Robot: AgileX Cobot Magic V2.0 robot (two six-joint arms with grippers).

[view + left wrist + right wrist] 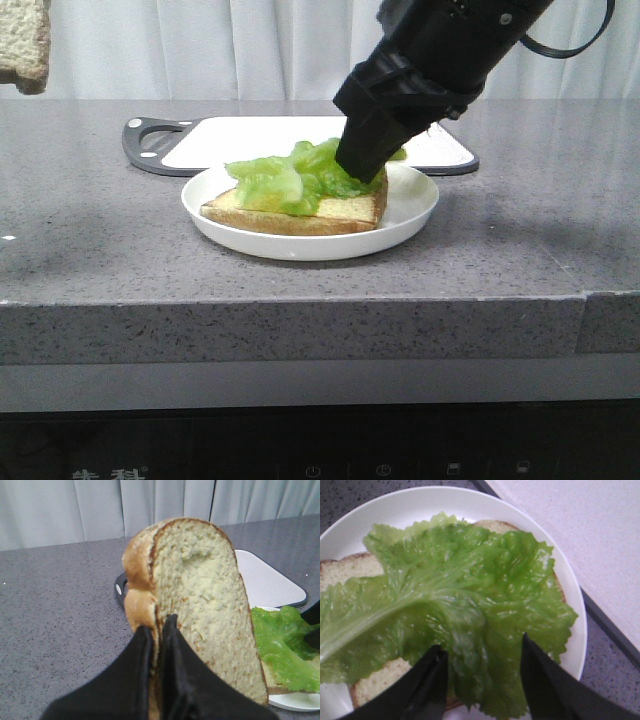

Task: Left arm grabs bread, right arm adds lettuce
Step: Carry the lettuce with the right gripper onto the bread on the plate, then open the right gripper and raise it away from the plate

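2 hands | left hand (156,680) pinching bread (200,605) | right hand (482,680) spread over lettuce (450,605) | cut-off Chinese writing on black panel

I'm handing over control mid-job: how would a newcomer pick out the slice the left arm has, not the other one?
Start at the white plate mid-counter, where a flat slice lies under lettuce. The bread is off the plate, gripped upright at its lower edge by the left gripper. It is bare and raised off the counter.

The front view looks level and forward over the counter edge toward the curtain. Each wrist view sits close behind its own fingers, the right one looking steeply down. All three share the white plate (410,215) (295,701) (470,502).
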